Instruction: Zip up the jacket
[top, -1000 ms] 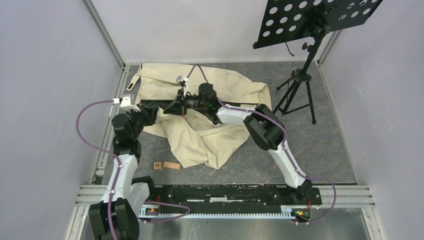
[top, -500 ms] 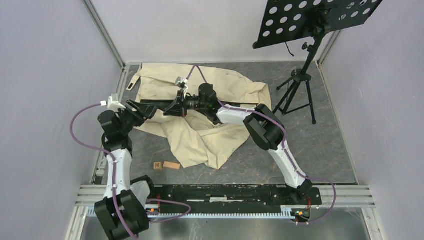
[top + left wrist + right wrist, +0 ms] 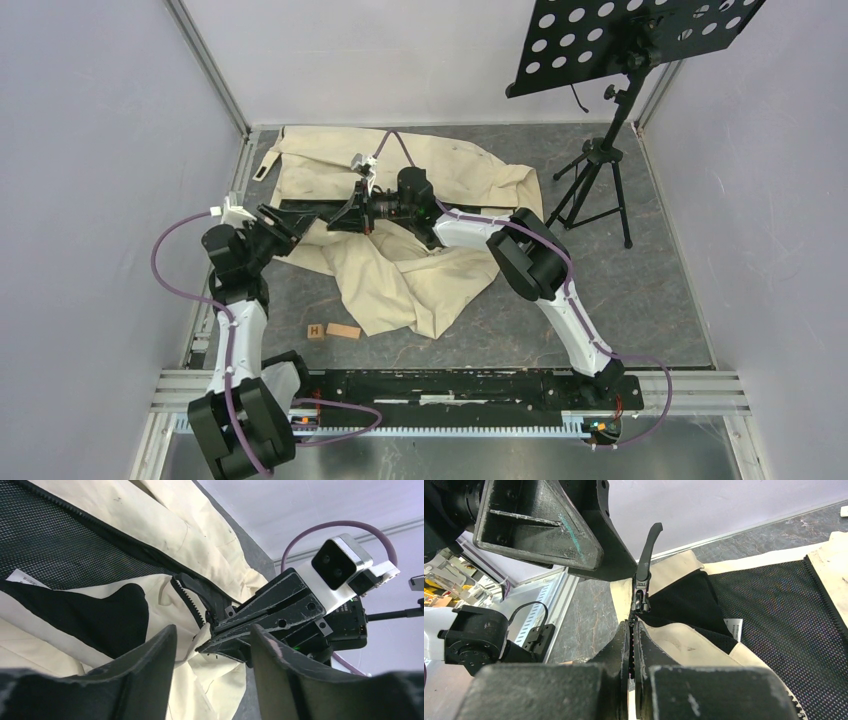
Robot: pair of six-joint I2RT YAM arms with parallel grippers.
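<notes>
Left of the music stand (image 3: 598,170), logged the jacket (image 3: 400,275) spread open, lining up. Found right gripper (image 3: 631,625) pinched on zipper tape below the slider (image 3: 640,587), probably anchoring it. Found left gripper (image 3: 212,632) gaping wide and empty, farther from the stand. Judged floor (image 3: 620,290) toward the stand roomy, and the side by the frame rail (image 3: 240,165) tight.

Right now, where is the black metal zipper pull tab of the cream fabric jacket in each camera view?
Top external: too small to make out, near the right gripper.
Left wrist: the black zipper pull tab looks to be the dark curved piece at centre.
Right wrist: the tab stands upright, upper centre.
Shared landmark: the right gripper, shut on the zipper edge of the cream jacket.
</notes>
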